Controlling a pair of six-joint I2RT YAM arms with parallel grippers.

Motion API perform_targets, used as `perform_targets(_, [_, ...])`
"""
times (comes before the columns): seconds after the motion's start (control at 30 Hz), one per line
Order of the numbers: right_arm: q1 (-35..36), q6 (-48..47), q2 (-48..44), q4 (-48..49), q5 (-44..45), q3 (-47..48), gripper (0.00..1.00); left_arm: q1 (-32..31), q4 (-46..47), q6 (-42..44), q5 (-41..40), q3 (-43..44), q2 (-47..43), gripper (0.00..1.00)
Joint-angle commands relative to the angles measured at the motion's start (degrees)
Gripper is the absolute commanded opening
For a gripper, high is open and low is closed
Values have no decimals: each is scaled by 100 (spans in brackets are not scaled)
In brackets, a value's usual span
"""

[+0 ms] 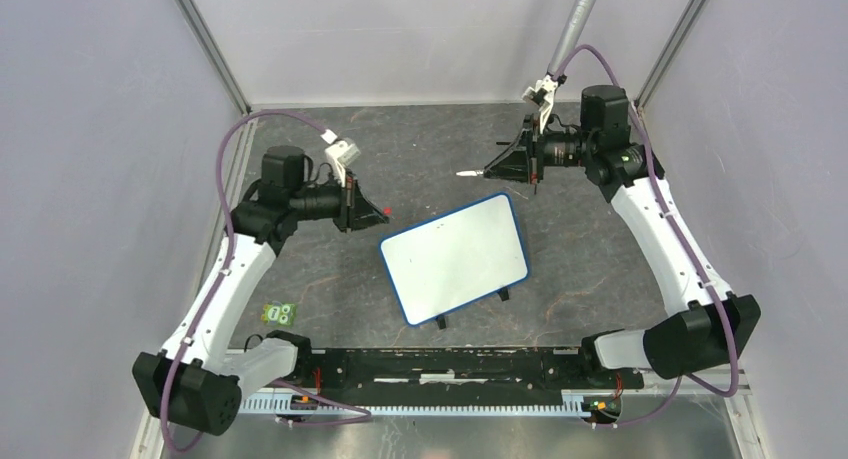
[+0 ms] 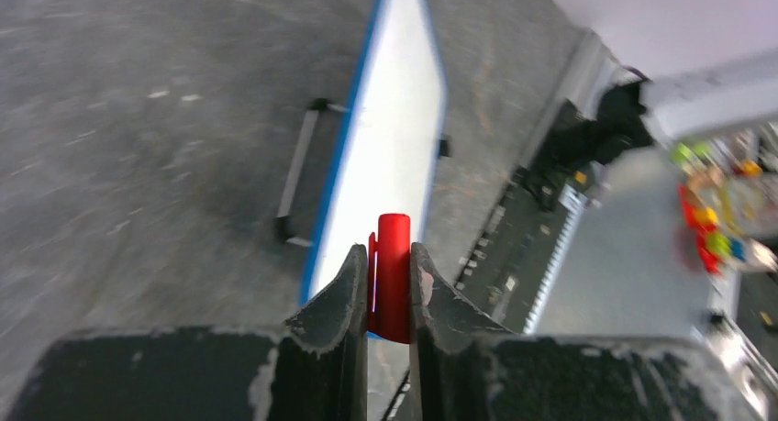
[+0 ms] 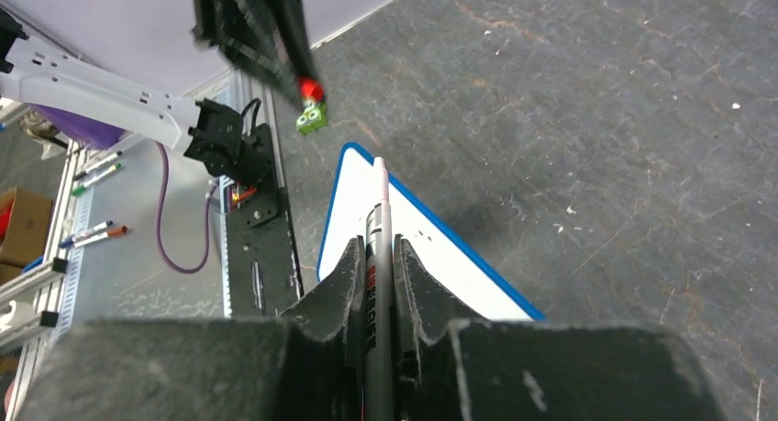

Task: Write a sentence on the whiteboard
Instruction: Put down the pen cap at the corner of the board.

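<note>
The whiteboard (image 1: 455, 257) lies tilted on the dark table in the middle, blue-rimmed and on small black feet. Its face is blank; no red sentence shows on it. My left gripper (image 1: 383, 214) hovers left of the board's far corner, shut on a red marker cap (image 2: 393, 274). The board (image 2: 390, 137) stretches away beyond that cap. My right gripper (image 1: 492, 169) is above the board's far edge, shut on a grey marker (image 3: 379, 221) whose white tip (image 1: 466, 173) points left. The board (image 3: 431, 256) lies under the marker in the right wrist view.
A small green piece (image 1: 279, 312) lies on the table near the left arm. A black rail (image 1: 450, 364) runs along the near edge between the arm bases. Grey walls enclose three sides. A grey pole (image 1: 580, 19) hangs at the back right.
</note>
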Motion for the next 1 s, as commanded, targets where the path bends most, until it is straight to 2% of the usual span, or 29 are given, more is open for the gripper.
perform_targets(0.0, [38,-733,-282,-507,23,57,0,731,-452,586,-1240,248,-56,2])
perform_targets(0.13, [42,-1161,-497,-726,105,-192,0,1010,-995,1281,-2895,407,426,2])
perform_targets(0.33, [197,-1802,-680,-1126,378,-468,0,1045,-1180,1770,-4134,102,1116,2])
perform_targets(0.6, [910,-2039,-881,-1043,943,-1001,0,1045,-981,2034,-4524,-112,1923,4])
perform_targets(0.97, [1712,-2005,-891,-624,1596,-1333,0,1045,-781,2071,-4636,-136,2722,10])
